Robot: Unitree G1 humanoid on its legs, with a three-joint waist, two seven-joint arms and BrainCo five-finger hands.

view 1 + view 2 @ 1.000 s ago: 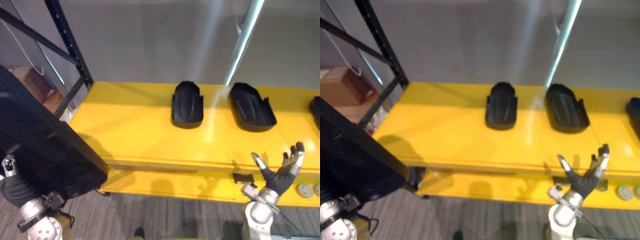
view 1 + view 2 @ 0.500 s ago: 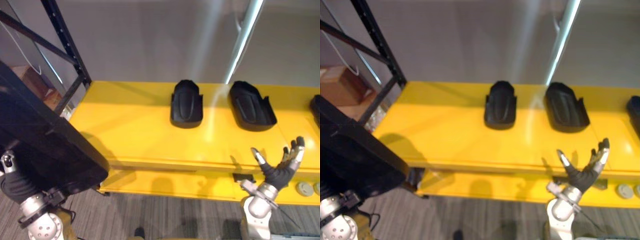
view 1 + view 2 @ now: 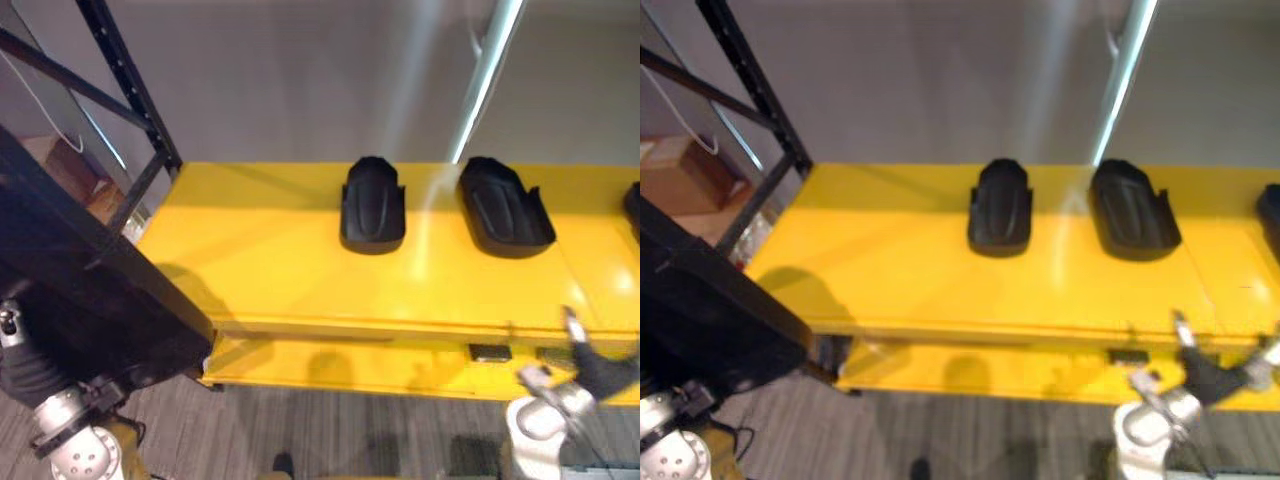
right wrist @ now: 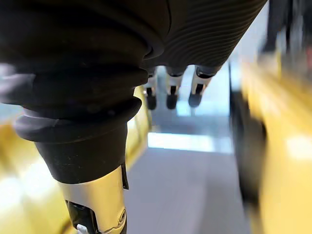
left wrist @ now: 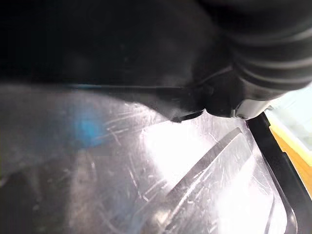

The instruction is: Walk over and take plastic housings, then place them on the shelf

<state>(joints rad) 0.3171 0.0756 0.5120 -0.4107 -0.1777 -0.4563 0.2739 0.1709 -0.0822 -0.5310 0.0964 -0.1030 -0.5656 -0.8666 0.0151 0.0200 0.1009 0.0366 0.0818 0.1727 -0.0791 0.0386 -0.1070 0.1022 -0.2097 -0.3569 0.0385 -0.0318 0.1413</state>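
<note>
A large black plastic housing (image 3: 90, 300) fills the lower left, carried at my left hand (image 3: 27, 378), whose dark cover shows beneath it. The left wrist view looks across the housing's glossy scratched surface (image 5: 161, 175). Two smaller black housings (image 3: 372, 205) (image 3: 503, 208) lie side by side on the yellow shelf (image 3: 270, 260), and a third (image 3: 633, 205) shows at the right edge. My right hand (image 3: 603, 368) hangs below the shelf's front edge at the lower right, open and holding nothing. Its straight fingers (image 4: 168, 92) show in the right wrist view.
A black perforated upright with a diagonal brace (image 3: 130, 85) stands at the shelf's left end. A silver pole (image 3: 487, 70) rises behind the two housings. A cardboard box (image 3: 680, 170) sits on the floor at the far left. Grey floor runs in front of the shelf.
My right hand has shifted to the right at about the same height. The big housing at my left has hardly moved.
</note>
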